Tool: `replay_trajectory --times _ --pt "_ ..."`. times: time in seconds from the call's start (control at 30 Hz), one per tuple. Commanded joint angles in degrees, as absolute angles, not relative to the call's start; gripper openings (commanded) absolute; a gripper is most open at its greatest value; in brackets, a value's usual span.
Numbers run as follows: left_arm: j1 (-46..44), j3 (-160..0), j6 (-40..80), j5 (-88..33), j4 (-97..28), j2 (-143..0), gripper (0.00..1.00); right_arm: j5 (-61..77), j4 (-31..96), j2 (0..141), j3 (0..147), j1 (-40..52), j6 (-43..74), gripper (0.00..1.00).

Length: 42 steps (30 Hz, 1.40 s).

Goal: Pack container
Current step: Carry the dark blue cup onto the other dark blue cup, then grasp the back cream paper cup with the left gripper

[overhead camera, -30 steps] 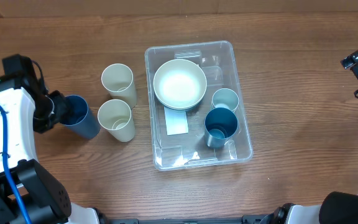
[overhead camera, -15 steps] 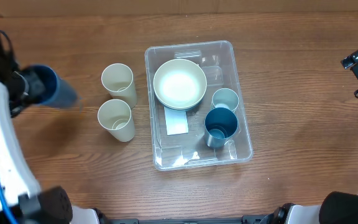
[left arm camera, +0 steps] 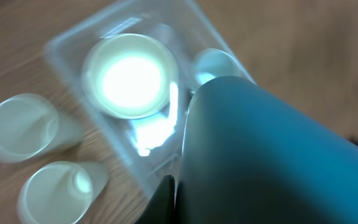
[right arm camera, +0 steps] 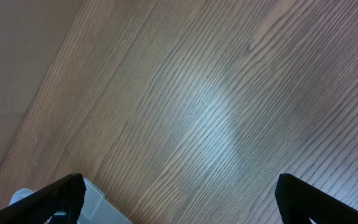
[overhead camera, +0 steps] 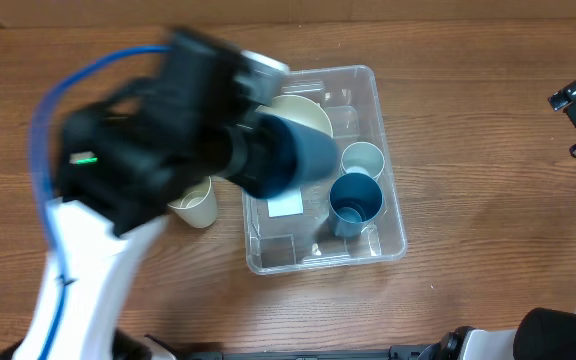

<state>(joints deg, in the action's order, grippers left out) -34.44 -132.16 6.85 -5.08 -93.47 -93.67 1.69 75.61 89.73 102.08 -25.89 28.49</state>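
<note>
The left pincer (overhead camera: pixel 236 156) is blurred, but it is clamped on a dark blue cup (overhead camera: pixel 293 160), carried on its side in the air above the clear plastic container (overhead camera: pixel 290 248). That container sits on the table (overhead camera: pixel 468 150), about mid-way across it. Inside it I can see a cream bowl (overhead camera: pixel 310 114) at the far end, a pale blue cup (overhead camera: pixel 362 158) and a second dark blue cup (overhead camera: pixel 355 200) upright along the right wall, and a white label (overhead camera: pixel 286 206) on the bottom. Two cream cups (left arm camera: pixel 18 127) stand on the table just left of the container. The right pincer (right arm camera: pixel 179 193) is well apart at the table's right edge, its fingers spread wide and gripping nothing.
</note>
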Motion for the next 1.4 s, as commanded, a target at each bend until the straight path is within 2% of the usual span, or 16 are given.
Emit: replay_trajectory --times 0.0,0.17,0.5,0.53,0.7,0.83,0.87,0.93,1.0,1.03,1.13,1.2,1.3,1.37 --pt "-42.54 -132.46 3.73 -0.89 -92.49 -99.59 0.04 1.78 75.35 89.71 102.37 -26.00 28.75 1.00" --pt "-47.16 -132.46 2.94 2.52 -92.12 -108.09 0.04 1.78 75.35 89.71 102.37 -26.00 28.75 1.00" --pt "-47.66 -132.46 2.94 4.56 -89.95 -115.57 0.04 1.78 75.35 89.71 102.37 -26.00 28.75 1.00" --pt "-47.68 -132.46 2.96 4.10 -90.00 -115.94 0.08 1.78 75.35 89.71 102.37 -26.00 28.77 1.00" --pt "-47.64 -133.29 4.51 2.98 -90.65 -115.22 0.37 1.78 75.35 89.71 102.37 -26.00 28.75 1.00" --pt "-45.80 -139.57 7.51 7.42 -96.82 -111.48 0.42 1.78 75.35 89.71 102.37 -26.00 28.77 1.00" --pt "-44.77 -139.74 7.73 8.36 -96.79 -109.54 0.48 1.78 75.37 89.71 102.37 -26.00 28.75 1.00" --pt "-40.58 -139.72 11.51 15.29 -96.82 -105.16 0.57 1.78 75.35 89.71 102.37 -26.00 28.75 1.00" --pt "-32.73 -139.72 14.24 18.68 -96.79 -101.03 0.66 1.78 75.37 89.71 102.37 -26.00 28.75 1.00" --pt "-28.56 -139.72 14.72 18.41 -96.79 -99.92 0.67 1.78 75.37 89.71 102.37 -26.00 28.75 1.00" --pt "-10.44 -139.11 15.27 7.68 -96.79 -99.33 0.68 1.78 75.37 89.71 102.37 -26.00 28.75 1.00" --pt "-2.17 -137.23 14.35 1.85 -96.79 -101.14 0.68 1.78 75.37 89.71 102.37 -26.00 28.75 1.00" --pt "3.88 -134.04 8.49 -2.15 -94.56 -105.73 0.70 1.78 75.35 89.71 102.37 -26.00 28.75 1.00" --pt "5.26 -132.20 2.20 -10.02 -92.97 -109.75 0.71 1.78 75.35 89.71 102.37 -26.00 28.75 1.00"
